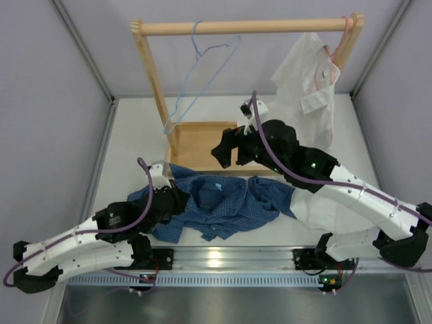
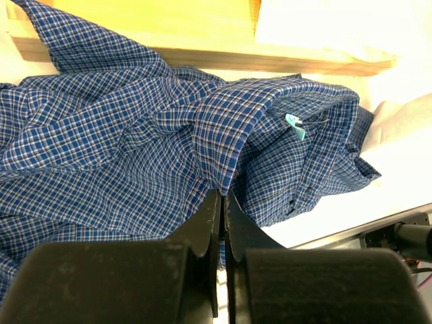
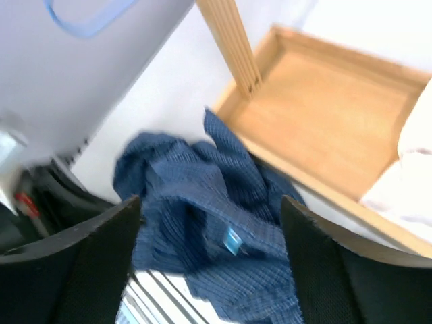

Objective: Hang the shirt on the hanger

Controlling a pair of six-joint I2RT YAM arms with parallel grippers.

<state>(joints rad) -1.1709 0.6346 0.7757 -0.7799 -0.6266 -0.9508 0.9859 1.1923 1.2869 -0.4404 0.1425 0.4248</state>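
Note:
The blue checked shirt (image 1: 219,202) lies crumpled on the table in front of the rack's wooden base. My left gripper (image 1: 179,200) is at the shirt's left side. In the left wrist view it (image 2: 221,197) is shut on a raised fold of the shirt (image 2: 121,135), near the collar with its teal label (image 2: 293,127). My right gripper (image 1: 229,156) hovers open and empty above the shirt's far edge; its view shows the shirt (image 3: 196,196) below between the fingers (image 3: 101,256). The light-blue hanger (image 1: 202,64) hangs from the wooden rod, and shows in the right wrist view (image 3: 88,17).
A wooden rack (image 1: 152,74) stands at the back with a tray-like base (image 1: 196,142). A white shirt (image 1: 307,94) hangs on a pink hanger (image 1: 344,34) at the rod's right end. Grey walls close in on both sides.

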